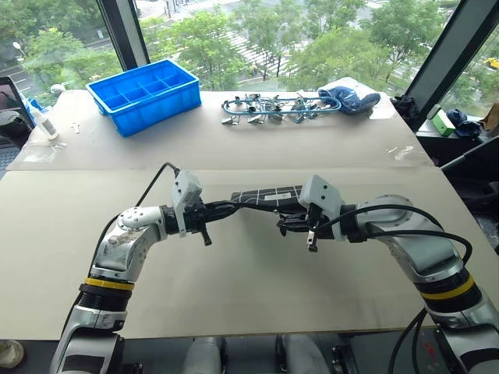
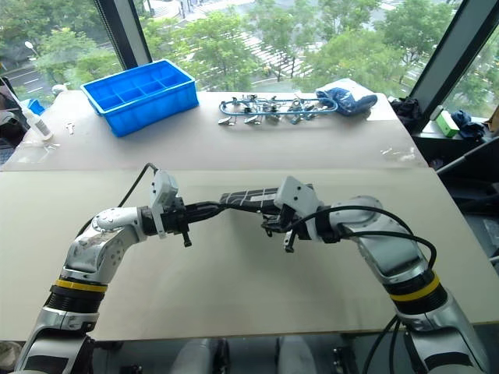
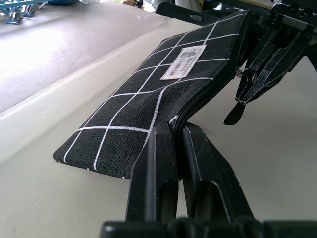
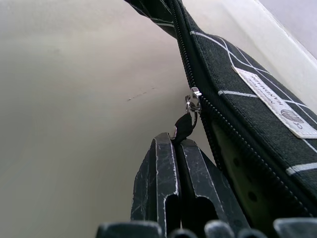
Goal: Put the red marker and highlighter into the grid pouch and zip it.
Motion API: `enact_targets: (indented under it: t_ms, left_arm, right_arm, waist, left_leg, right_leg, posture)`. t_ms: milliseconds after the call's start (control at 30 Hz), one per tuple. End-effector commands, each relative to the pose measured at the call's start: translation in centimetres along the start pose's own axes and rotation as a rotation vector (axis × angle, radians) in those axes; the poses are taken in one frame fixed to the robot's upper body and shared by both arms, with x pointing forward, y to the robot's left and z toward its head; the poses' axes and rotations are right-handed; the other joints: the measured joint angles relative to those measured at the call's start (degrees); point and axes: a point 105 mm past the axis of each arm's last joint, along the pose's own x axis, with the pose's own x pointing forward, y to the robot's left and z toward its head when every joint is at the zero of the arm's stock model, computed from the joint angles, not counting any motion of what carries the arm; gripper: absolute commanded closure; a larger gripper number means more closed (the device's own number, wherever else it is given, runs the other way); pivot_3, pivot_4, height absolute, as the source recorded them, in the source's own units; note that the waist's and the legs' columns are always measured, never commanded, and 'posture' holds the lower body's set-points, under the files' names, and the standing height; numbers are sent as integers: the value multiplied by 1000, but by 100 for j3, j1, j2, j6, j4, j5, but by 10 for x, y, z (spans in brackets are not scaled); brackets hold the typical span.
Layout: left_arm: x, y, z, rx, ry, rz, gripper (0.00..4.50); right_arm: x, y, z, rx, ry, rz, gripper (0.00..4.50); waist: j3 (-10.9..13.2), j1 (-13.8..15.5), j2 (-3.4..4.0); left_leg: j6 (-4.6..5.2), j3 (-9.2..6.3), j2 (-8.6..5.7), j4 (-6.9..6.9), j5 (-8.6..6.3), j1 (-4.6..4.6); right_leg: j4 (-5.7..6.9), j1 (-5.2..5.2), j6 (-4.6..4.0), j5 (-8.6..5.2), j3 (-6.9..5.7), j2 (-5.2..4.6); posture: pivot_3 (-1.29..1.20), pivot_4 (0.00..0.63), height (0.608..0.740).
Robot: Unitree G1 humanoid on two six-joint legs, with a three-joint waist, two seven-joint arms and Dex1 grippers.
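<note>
The grid pouch (image 1: pixel 265 195), black with thin white lines and a small white label (image 3: pixel 183 62), hangs stretched between my two grippers above the table. My left gripper (image 3: pixel 179 130) is shut on the pouch's near end at the zipper seam. My right gripper (image 4: pixel 174 141) is shut on the black zipper pull strap (image 4: pixel 184 126), just under the metal slider (image 4: pixel 193 99). In the head views the right gripper's fingers sit near the pouch's middle. From the left gripper up to the slider the zipper is closed. The red marker and the highlighter are out of view.
A blue compartment bin (image 1: pixel 144 93) stands at the back left of the beige table (image 1: pixel 234 288). A heap of metal clips (image 1: pixel 273 107) and a blue cloth (image 1: pixel 351 97) lie at the back. A small white bottle (image 1: pixel 43 121) stands at the far left edge.
</note>
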Motion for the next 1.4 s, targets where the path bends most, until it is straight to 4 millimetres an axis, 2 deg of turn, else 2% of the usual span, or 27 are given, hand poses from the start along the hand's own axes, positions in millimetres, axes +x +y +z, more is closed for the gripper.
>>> enact_targets:
  t_ms: [33, 133, 200, 267, 367, 467, 667, 867, 933, 1000, 1067, 1167, 1300, 1367, 1400]
  left_arm:
    - [-29, 29, 10, 31, -10, 160, 4500]
    - [-27, 29, 10, 32, -12, 155, 4500]
    - [-27, 29, 10, 32, -12, 153, 4500]
    - [-26, 29, 10, 32, -13, 151, 4500]
    - [-25, 29, 10, 32, -14, 148, 4500]
    - [-24, 29, 10, 31, -16, 149, 4500]
    - [-24, 28, 9, 26, -21, 153, 4500]
    - [-25, 27, 7, 23, -21, 159, 4500]
    - [-25, 27, 8, 23, -23, 160, 4500]
    - [-26, 27, 8, 24, -22, 163, 4500]
    - [-27, 28, 7, 24, -20, 167, 4500]
    - [-29, 28, 7, 24, -19, 172, 4500]
    - [-32, 29, 7, 23, -17, 179, 4500]
    - [-32, 29, 7, 23, -17, 180, 4500]
    - [-32, 29, 7, 23, -17, 181, 4500]
  right_arm:
    - [-21, -27, -10, 60, 21, -144, 4493]
    - [-4, -23, -2, 98, -34, -129, 4493]
    - [8, -33, 2, 153, -63, -183, 4493]
    - [22, -33, 9, 167, -89, -182, 4493]
    - [42, -25, 30, 224, -166, -119, 3591]
    - [56, -9, 51, 255, -241, -5, 2619]
    - [70, 15, 72, 326, -328, 157, 2619]
    - [72, 25, 90, 381, -401, 226, 2619]
    - [55, 29, 103, 382, -472, 281, 2619]
    - [29, 30, 110, 381, -536, 330, 2619]
    - [12, 36, 101, 371, -506, 334, 2619]
    - [5, 48, 80, 381, -400, 307, 2619]
    - [9, 63, 41, 472, -203, 211, 2619]
    - [12, 67, 32, 509, -163, 181, 2619]
    - [19, 61, 23, 558, -131, 112, 2619]
  waist:
    - [0, 2, 0]
    - [0, 9, -1]
    - [0, 6, -1]
    - [0, 3, 0]
    - [0, 2, 0]
    - [0, 4, 0]
    - [0, 23, 0]
    - [0, 6, 0]
    - [0, 15, 0]
    - [0, 26, 1]
    - [0, 41, 1]
    - [-1, 58, 0]
    - [0, 46, 0]
    - [0, 28, 0]
    - [0, 17, -1]
  left_leg:
    - [0, 0, 0, 0, 0, 0]
    - [0, 0, -1, 1, 0, 0]
    - [0, 0, -1, 2, 0, -1]
    - [-1, 1, 1, 2, 1, -1]
    - [-2, 2, 0, 2, 1, -3]
    - [-3, 2, 1, 1, 2, -4]
    - [-3, 0, -1, 2, 2, -9]
    - [-3, -1, 1, 1, 2, -7]
    - [-4, 0, 1, 2, 2, -7]
    - [-4, -1, 0, 2, 2, -9]
    - [-3, -5, -1, 2, 2, -13]
    - [1, -9, -1, 1, -1, -8]
    - [2, -7, 0, -4, -1, -5]
    - [1, -6, 1, -3, -1, -3]
    - [1, -6, 0, -4, -1, -2]
  right_leg:
    - [0, 0, 0, 0, 0, 1]
    - [0, 2, 0, 0, -1, -2]
    - [1, 0, 0, 0, -1, -2]
    - [4, -1, 0, 0, 1, 0]
    - [6, -4, 0, 0, -1, -1]
    - [10, -3, 0, 0, -3, -1]
    - [17, 0, 2, 2, -8, -4]
    - [21, 0, 2, 2, -8, -2]
    - [21, 0, 2, 2, -9, -3]
    - [22, 0, 2, 2, -10, -4]
    - [22, 0, 3, 3, -12, -6]
    - [17, 8, 4, 3, -16, -8]
    - [10, 3, 1, 2, -11, -6]
    - [9, 1, -1, 0, -7, -6]
    - [7, -1, -1, 0, -5, -7]
  posture:
    - [0, 150, 740]
    - [0, 150, 740]
    - [0, 150, 740]
    - [0, 150, 740]
    - [0, 150, 740]
    - [0, 150, 740]
    - [0, 150, 740]
    - [0, 150, 740]
    - [0, 150, 740]
    - [0, 150, 740]
    - [0, 150, 740]
    - [0, 150, 740]
    - [0, 150, 740]
    - [0, 150, 740]
    - [0, 150, 740]
